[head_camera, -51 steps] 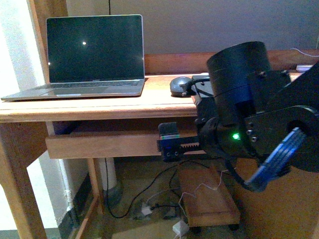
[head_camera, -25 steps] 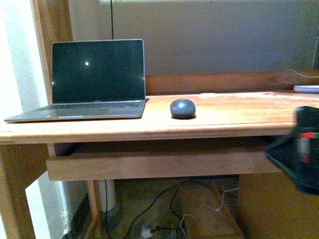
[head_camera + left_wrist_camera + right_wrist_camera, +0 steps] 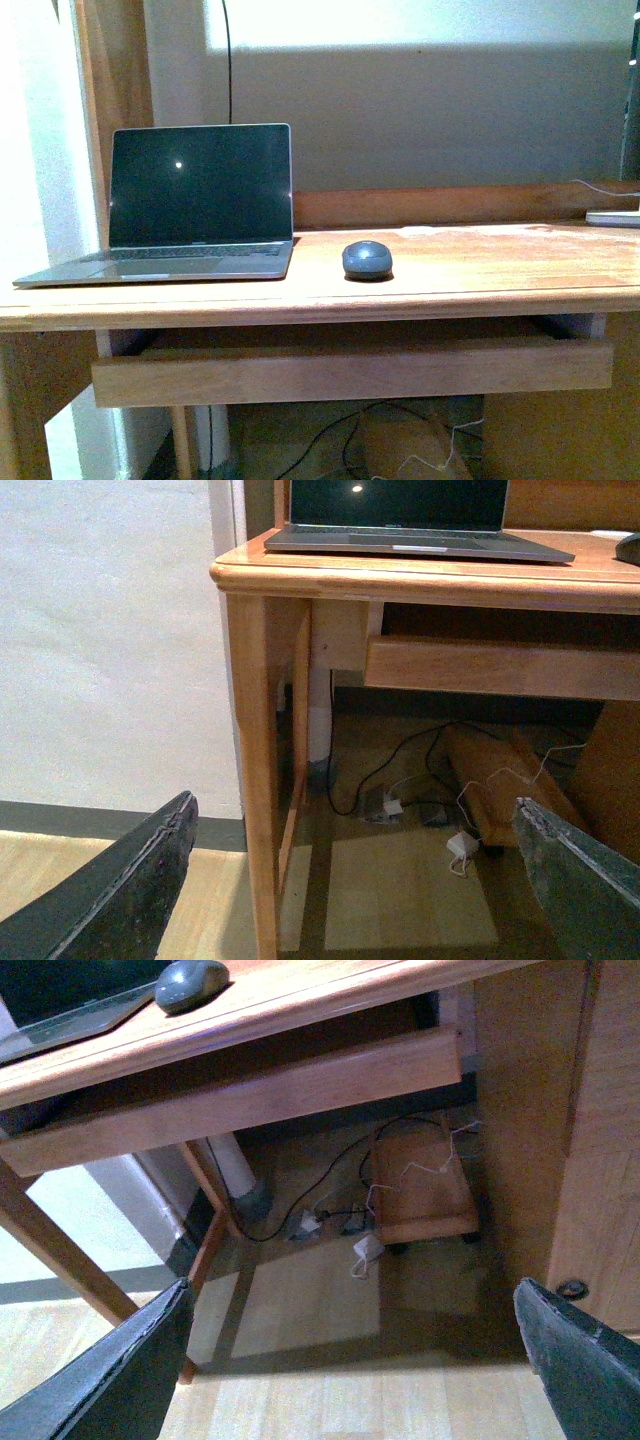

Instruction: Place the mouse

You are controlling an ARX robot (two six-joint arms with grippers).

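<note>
The dark grey oval mouse [image 3: 367,260] lies on the wooden desk [image 3: 480,270], just right of the open laptop [image 3: 185,205]. It also shows in the right wrist view [image 3: 190,984], and its edge shows in the left wrist view [image 3: 630,548]. Neither arm shows in the front view. My left gripper [image 3: 355,880] is open and empty, low in front of the desk's left leg. My right gripper [image 3: 355,1360] is open and empty, low over the floor, below and in front of the desk.
A pull-out shelf [image 3: 350,370] runs under the desktop. Cables and a white adapter [image 3: 365,1250] lie on the floor beside a small wooden trolley [image 3: 420,1195]. A white object [image 3: 615,217] with a cable sits at the desk's far right. A wall stands behind.
The right arm, which filled the right of the front view a second ago, has left that view. The view has shifted, with the desk lower in frame. The mouse stays on the desk.
</note>
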